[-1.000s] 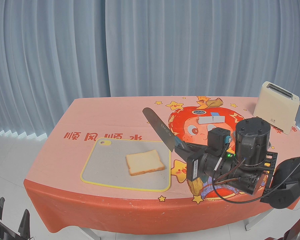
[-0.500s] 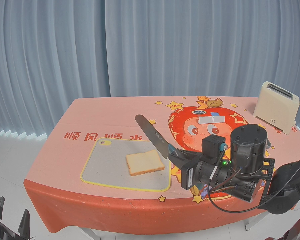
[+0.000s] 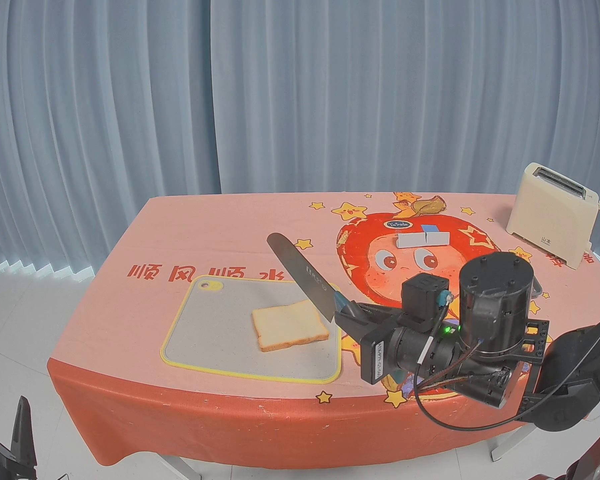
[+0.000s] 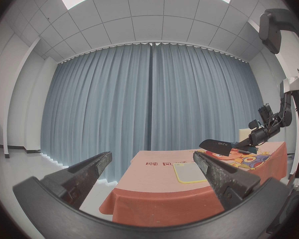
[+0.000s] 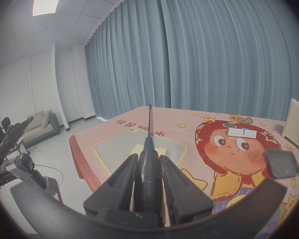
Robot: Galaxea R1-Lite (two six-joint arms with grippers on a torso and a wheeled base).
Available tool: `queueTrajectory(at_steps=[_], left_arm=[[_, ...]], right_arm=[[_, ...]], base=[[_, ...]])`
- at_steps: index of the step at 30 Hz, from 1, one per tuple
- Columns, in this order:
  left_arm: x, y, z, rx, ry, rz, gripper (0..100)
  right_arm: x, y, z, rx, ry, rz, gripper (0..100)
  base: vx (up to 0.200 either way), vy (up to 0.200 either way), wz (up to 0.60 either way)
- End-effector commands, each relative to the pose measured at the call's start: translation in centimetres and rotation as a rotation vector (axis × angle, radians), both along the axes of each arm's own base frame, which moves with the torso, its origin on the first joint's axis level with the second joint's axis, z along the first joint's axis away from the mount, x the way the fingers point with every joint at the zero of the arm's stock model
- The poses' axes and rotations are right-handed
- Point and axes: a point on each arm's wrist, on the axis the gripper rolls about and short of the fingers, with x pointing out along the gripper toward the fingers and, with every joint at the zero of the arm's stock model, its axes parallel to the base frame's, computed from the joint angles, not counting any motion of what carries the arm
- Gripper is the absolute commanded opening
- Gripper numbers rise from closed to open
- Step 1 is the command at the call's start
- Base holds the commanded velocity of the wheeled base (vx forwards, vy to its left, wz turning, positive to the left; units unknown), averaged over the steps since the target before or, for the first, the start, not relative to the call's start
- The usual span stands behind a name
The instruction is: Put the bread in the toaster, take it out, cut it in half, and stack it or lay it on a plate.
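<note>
A slice of bread lies flat on the grey, yellow-rimmed cutting board near the table's front. My right gripper is shut on the handle of a dark knife. The blade slants up and away over the board's far right corner, its heel just above the bread's right edge. In the right wrist view the knife points edge-on over the bread, with the right gripper clamped on the handle. The cream toaster stands at the far right. My left gripper is open, low and off the table's left.
A dark rectangular tray lies on the cloth between my right arm and the toaster. Small white and blue blocks sit on the apple print. The tablecloth is bare behind the board.
My right arm has carried the knife leftward and a little lower, bringing the blade from right of the board to over the bread's right edge. The left gripper has risen a little at the frame's bottom left.
</note>
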Motion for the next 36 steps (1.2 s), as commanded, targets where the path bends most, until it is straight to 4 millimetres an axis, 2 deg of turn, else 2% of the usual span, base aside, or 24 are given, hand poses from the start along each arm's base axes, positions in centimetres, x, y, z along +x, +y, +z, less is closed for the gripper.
queueTrajectory(at_steps=[1, 6, 14, 21, 30, 31, 36], left_arm=[[-0.1, 0.0, -0.3, -0.002, -0.022, -0.002, 100], [-0.2, 0.0, 0.2, -0.002, -0.071, -0.007, 100], [0.7, 0.0, 0.9, 0.006, -0.024, -0.036, 100], [2.4, -0.3, 1.4, 0.025, 0.093, -0.17, 100], [3.5, -0.4, 2.3, 0.027, 0.161, -0.181, 100], [3.5, -0.4, 2.3, 0.027, 0.161, -0.181, 0], [4.1, -0.5, 3.6, 0.031, 0.166, -0.205, 0]], right_arm=[[-0.2, -0.1, 0.1, 0.003, -0.002, 0.004, 0], [0.1, -0.2, 0.2, 0.006, -0.005, -0.006, 0], [-0.1, 0.0, 0.1, 0.004, -0.001, 0.003, 0], [-0.2, 0.0, 0.0, 0.002, 0.002, 0.004, 0], [-0.3, 0.2, -0.1, 0.0, 0.003, 0.01, 0], [-0.3, 0.2, -0.1, 0.0, 0.003, 0.01, 0], [-0.3, 0.2, -0.2, -0.003, 0.006, 0.01, 0]], base=[[0.0, 0.0, 0.0], [0.0, 0.0, 0.0], [0.0, 0.0, 0.0], [0.0, 0.0, 0.0], [0.0, 0.0, 0.0], [0.0, 0.0, 0.0], [0.0, 0.0, 0.0]])
